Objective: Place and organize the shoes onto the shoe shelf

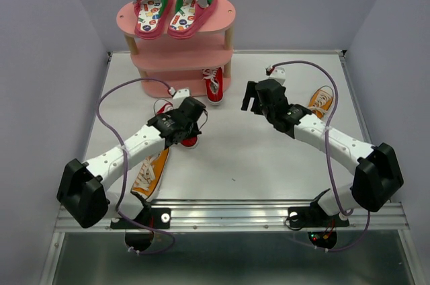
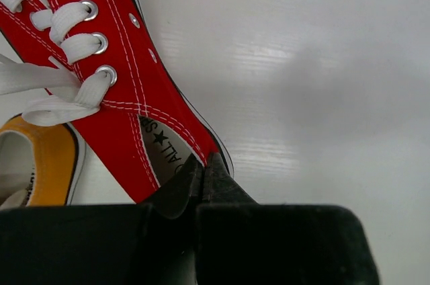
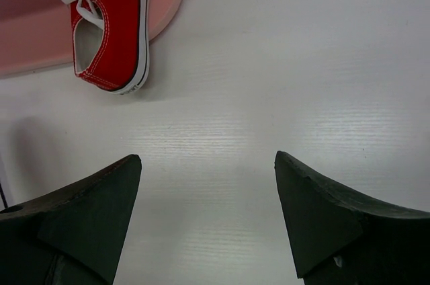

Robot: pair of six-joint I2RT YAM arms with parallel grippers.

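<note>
The shelf (image 1: 222,21) is a pink rack of three smooth oval boards on pale round wooden posts. On its top board lie the flip-flops (image 1: 171,11). They have pink rims, white insoles dotted with small coloured patterns, and green-red straps.

The far red sneaker (image 1: 213,85) is canvas with white stitching, a white rubber sole edge and white laces. It sits on the bottom board at the shelf's right end, with its heel hanging off over the table (image 1: 242,157), a white glossy top with faint grain.

The near red sneaker (image 2: 127,90) hangs over the table just in front of the shelf. The left arm reaches toward the shelf from the front left, and the left gripper (image 2: 205,164) is pinched onto this sneaker's canvas collar, one finger inside and one outside.

The left orange sneaker (image 1: 151,174) lies beside that arm, further from the shelf. The right orange sneaker (image 1: 322,101) lies to the right of the shelf.

The right arm bends in from the front right. The right gripper (image 3: 208,164) points at the shelf's right end, and its dark wedge fingers (image 3: 101,197) are spread wide over bare table, holding nothing.
</note>
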